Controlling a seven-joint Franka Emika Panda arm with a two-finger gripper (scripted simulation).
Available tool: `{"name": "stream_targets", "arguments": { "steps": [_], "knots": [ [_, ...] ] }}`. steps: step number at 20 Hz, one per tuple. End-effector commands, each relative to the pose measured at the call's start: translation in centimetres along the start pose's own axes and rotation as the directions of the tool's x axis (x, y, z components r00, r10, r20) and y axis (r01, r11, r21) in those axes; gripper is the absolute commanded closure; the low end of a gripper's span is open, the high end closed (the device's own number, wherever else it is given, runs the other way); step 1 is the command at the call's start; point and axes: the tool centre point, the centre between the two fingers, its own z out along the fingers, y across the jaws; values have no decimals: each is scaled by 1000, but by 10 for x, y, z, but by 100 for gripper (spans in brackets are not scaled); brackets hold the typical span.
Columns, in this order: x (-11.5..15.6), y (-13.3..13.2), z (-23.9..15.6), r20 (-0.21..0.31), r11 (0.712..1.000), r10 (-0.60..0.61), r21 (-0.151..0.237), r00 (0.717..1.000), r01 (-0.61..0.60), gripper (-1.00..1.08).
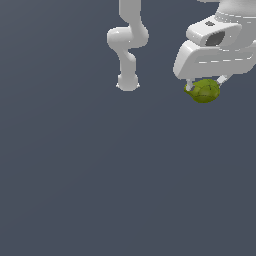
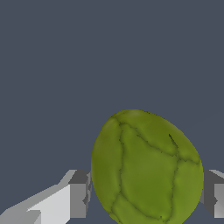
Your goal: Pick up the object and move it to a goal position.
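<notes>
Franka Panda arm [image 1: 128,37]: smooth, glossy white casing throughout, built of rounded tubular links with bulbous joints, ending in a round white base [image 1: 127,83]. Wrist and hand housing [image 1: 215,55]: broad, blocky white shell with rounded edges, a dark grey oval recess on its upper part and a thin seam line along the side. Gripper [image 1: 205,82]: two short, slim pale grey fingers [image 2: 78,194] with darker grey square-edged tips and lighter inner faces.
</notes>
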Motion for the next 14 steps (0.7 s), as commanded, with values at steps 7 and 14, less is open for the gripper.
{"name": "stream_targets", "arguments": {
  "steps": [7, 14],
  "knots": [
    [3, -17, -43, -1, 1000, 1, 1, 1000, -1, 108],
    [4, -21, -53, -1, 1000, 1, 1, 1000, -1, 108]
  ]
}}
